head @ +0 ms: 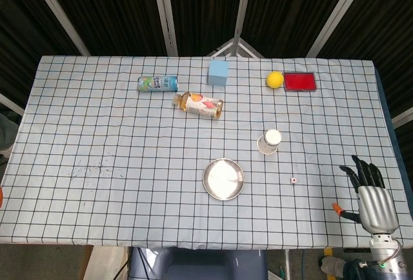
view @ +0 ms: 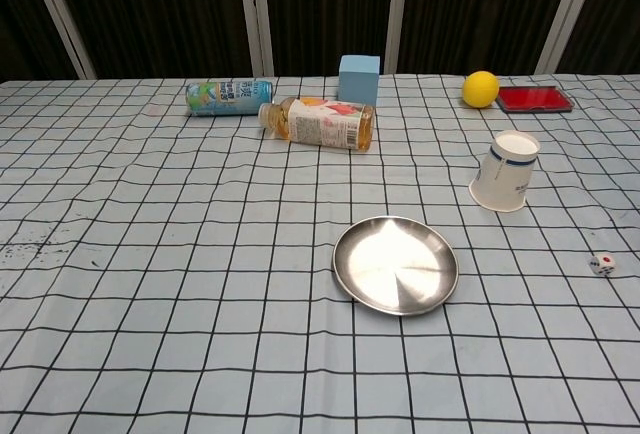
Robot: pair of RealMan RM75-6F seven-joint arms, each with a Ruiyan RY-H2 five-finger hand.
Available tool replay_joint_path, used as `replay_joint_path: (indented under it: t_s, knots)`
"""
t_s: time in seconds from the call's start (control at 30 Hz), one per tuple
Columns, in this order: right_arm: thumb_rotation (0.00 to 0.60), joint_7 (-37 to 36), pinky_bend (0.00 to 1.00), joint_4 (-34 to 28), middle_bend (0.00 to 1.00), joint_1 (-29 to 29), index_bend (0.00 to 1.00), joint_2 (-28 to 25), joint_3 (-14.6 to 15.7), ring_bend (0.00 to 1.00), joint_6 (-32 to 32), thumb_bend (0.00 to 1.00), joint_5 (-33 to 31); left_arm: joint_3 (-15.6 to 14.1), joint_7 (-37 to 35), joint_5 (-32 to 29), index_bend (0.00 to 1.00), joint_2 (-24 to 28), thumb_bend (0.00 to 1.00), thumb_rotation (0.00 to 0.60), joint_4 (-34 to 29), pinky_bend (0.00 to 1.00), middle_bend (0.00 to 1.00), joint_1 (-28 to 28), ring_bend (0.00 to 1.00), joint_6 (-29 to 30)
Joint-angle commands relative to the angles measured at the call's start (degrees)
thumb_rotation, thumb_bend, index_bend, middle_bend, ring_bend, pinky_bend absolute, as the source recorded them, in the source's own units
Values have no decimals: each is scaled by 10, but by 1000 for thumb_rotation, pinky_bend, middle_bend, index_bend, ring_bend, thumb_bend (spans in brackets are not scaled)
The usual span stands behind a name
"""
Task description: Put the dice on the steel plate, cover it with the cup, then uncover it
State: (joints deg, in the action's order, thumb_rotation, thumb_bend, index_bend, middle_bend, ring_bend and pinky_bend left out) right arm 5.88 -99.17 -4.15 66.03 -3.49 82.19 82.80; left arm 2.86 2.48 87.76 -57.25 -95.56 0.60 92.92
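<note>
Both views are bright and evenly lit, and the light seems to come from above. The steel plate point(view: 395, 264) shows a strong white glare on its surface, also in the head view point(head: 223, 179). Shadows are soft and short; the cup point(view: 505, 171) throws only a faint one on the checked tablecloth point(view: 150, 254). The background behind the far edge is very dark. The pictures are sharp, without motion blur. In the head view the table edges look slightly bent.

Silver right hand point(head: 372, 196), seemingly black-fingered
</note>
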Motion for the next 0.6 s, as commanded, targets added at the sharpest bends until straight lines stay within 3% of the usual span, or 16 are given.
replay_joint_path:
  t_s: [0.03, 0.2, 0.6]
  knots:
    - [600, 6, 0, 2, 23, -11, 232, 14, 7, 1, -31, 157, -12, -3, 10, 7, 145, -2, 838, 600, -4, 0, 0, 2, 0, 4]
    - [600, -8, 0, 22, 23, -41, 249, 34, 10, 1, -100, 157, -32, -5, 20, 6, 145, -5, 838, 600, -6, 0, 0, -2, 0, -4]
    - [600, 47, 0, 122, 35, -141, 318, 113, -31, 21, -246, 157, -119, 1, 27, -8, 145, -12, 837, 600, 0, 0, 0, -12, 0, -23]
